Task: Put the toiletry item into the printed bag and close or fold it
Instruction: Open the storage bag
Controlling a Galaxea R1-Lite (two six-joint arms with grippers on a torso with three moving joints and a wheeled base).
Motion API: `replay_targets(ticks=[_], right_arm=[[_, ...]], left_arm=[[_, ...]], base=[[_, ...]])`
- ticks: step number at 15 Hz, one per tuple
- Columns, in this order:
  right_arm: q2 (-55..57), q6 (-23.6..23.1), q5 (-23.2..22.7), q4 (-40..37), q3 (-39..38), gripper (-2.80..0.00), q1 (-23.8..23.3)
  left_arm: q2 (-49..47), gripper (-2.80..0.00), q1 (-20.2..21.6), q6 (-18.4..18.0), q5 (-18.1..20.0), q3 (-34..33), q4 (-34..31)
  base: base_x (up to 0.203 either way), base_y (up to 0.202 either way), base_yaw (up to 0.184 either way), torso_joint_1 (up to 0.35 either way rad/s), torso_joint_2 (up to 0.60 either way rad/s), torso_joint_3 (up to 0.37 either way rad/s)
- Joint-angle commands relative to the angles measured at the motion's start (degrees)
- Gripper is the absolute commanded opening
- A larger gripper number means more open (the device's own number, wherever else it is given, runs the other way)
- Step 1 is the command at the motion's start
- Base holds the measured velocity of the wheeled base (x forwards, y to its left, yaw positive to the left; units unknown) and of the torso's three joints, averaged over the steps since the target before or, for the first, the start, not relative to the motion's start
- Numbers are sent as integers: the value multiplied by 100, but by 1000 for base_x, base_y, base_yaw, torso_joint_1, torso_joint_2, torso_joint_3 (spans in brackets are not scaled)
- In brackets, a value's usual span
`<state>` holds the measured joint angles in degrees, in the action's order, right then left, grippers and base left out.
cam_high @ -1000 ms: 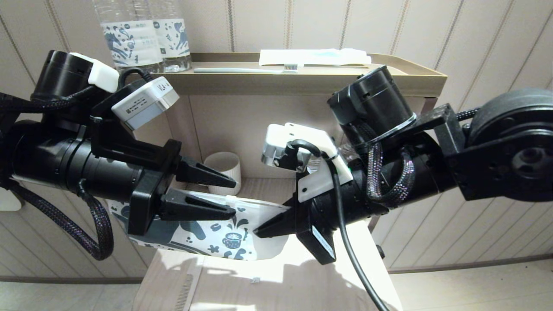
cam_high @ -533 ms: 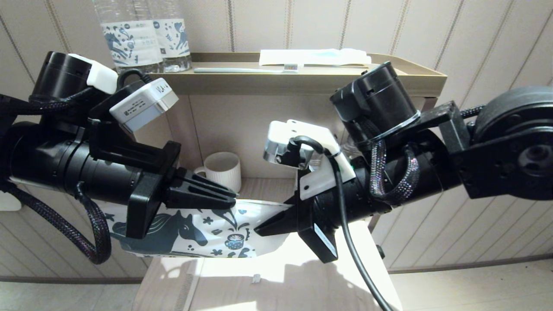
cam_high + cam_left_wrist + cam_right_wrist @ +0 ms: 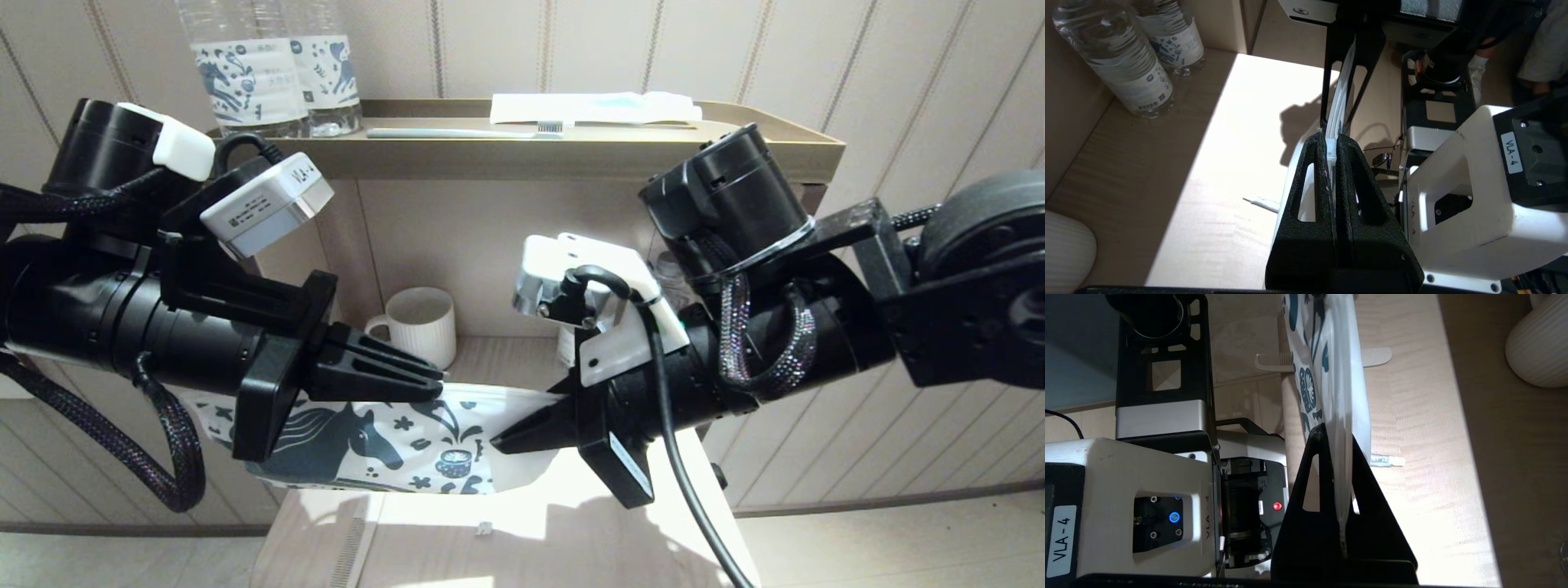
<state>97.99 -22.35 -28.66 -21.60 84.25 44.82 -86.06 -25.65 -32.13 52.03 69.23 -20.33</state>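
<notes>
The printed bag (image 3: 392, 453), white with a blue horse and doodles, hangs stretched between both grippers above the light wooden table (image 3: 531, 547). My left gripper (image 3: 437, 382) is shut on its top edge, with the white zip slider (image 3: 1331, 155) pinched between the fingertips. My right gripper (image 3: 498, 445) is shut on the bag's right end. In the right wrist view the bag (image 3: 1327, 355) runs away from that gripper (image 3: 1337, 435). A white comb (image 3: 1269, 361) lies on the table beneath the bag. Whether a toiletry item is inside the bag is hidden.
A small white sachet (image 3: 1388, 460) lies on the table near the right gripper. A ribbed white cup (image 3: 420, 322) stands at the back. On the upper shelf (image 3: 571, 151) are two water bottles (image 3: 245, 82), a toothbrush (image 3: 457, 132) and a white packet (image 3: 596, 106).
My left gripper went from open to shut on the bag's top edge. The bag now hangs flatter, with the horse print more in view. The right arm shifted slightly right.
</notes>
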Motion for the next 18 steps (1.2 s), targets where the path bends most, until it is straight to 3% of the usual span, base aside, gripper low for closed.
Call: replay_targets(ticks=[1, 18], right_arm=[[-93, -15, -17, -13, -67, -280, -41], [-1092, -50, -8, -11, -1113, -280, -582]], left_arm=[[91, -280, 37, -36, 11, -89, -6], [599, -280, 824, -57, 61, -991, 266]], base=[[0, 0, 0, 0, 0, 0], [0, 0, 0, 0, 0, 0]])
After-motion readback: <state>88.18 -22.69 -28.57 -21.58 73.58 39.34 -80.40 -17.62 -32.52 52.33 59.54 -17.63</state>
